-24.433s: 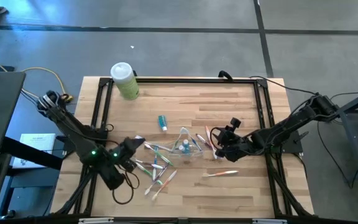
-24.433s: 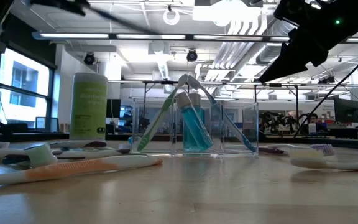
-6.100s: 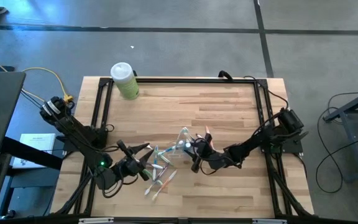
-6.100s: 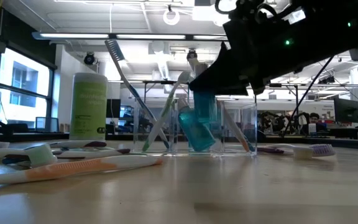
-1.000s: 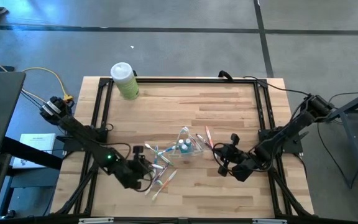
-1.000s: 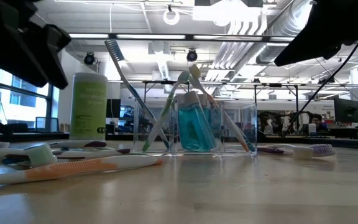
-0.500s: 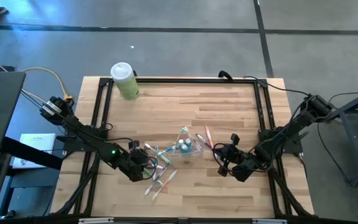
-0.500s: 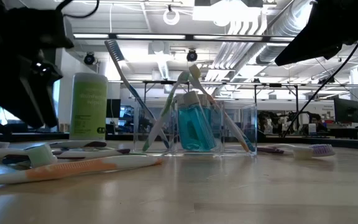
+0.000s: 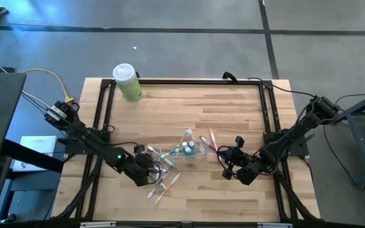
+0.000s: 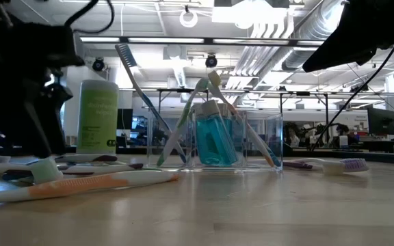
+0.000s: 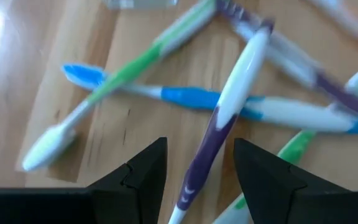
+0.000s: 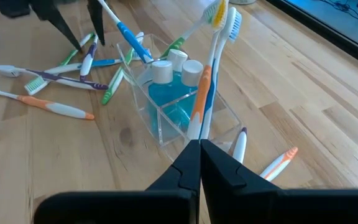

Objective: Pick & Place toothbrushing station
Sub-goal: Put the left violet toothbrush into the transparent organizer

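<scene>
A clear plastic cup (image 12: 185,115) stands mid-table and holds teal white-capped tubes (image 12: 166,87) and several upright toothbrushes (image 12: 219,37). More toothbrushes (image 9: 160,178) lie loose on the wood to its left. My left gripper (image 11: 201,144) is low over them and open, one finger on each side of a purple-and-white toothbrush (image 11: 229,106) that lies flat, crossing a blue-and-white one (image 11: 191,98). My right gripper (image 12: 199,155) waits shut to the right of the cup, clear of it.
A pale-green bottle with a white cap (image 9: 127,81) stands at the far left corner. An orange-and-white toothbrush (image 12: 278,163) and a purple-and-white one (image 12: 238,143) lie right of the cup. A black frame (image 9: 182,80) borders the table; bare wood lies toward the far edge.
My left gripper has come down onto the loose toothbrushes left of the cup, shifting a little toward the cup and rolling as it sank. The toothbrushes, the cup and my right gripper have kept still over the last second.
</scene>
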Motion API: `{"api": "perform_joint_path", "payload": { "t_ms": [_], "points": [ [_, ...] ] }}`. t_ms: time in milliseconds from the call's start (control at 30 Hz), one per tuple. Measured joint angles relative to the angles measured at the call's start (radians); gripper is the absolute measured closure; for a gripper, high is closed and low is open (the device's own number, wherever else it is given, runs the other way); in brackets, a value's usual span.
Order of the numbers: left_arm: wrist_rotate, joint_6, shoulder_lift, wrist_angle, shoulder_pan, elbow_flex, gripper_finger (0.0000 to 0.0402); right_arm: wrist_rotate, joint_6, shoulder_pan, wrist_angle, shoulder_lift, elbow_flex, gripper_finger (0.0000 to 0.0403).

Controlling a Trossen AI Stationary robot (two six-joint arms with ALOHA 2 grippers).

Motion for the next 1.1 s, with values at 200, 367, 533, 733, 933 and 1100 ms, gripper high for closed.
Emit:
{"api": "perform_joint_path", "payload": {
  "t_ms": [200, 367, 533, 733, 933, 1100],
  "points": [
    [-0.001, -0.003, 0.067, 0.007, -0.001, 0.003, 0.0224, 0.000, 0.000, 0.000, 0.005, 0.000, 0.000, 0.0401],
    [-0.002, 0.034, 0.069, 0.005, -0.002, 0.004, 0.0230, 0.000, 0.000, 0.000, 0.005, 0.000, 0.000, 0.0401],
    [0.003, 0.076, 0.057, 0.005, -0.004, 0.002, 0.0273, 0.000, 0.000, 0.000, 0.005, 0.000, 0.000, 0.0401],
    [0.003, 0.109, 0.057, 0.002, -0.005, 0.002, 0.0374, 0.000, 0.000, 0.000, 0.005, 0.000, 0.000, 0.0401],
    [-0.089, 0.165, 0.059, -0.024, -0.032, 0.015, 0.0391, 0.000, 0.000, 0.000, 0.005, 0.000, 0.000, 0.0401],
    [-0.215, 0.306, 0.043, -0.009, -0.098, 0.067, 0.0395, 0.000, -0.007, 0.000, 0.004, 0.000, 0.000, 0.0401]
  ]
}}
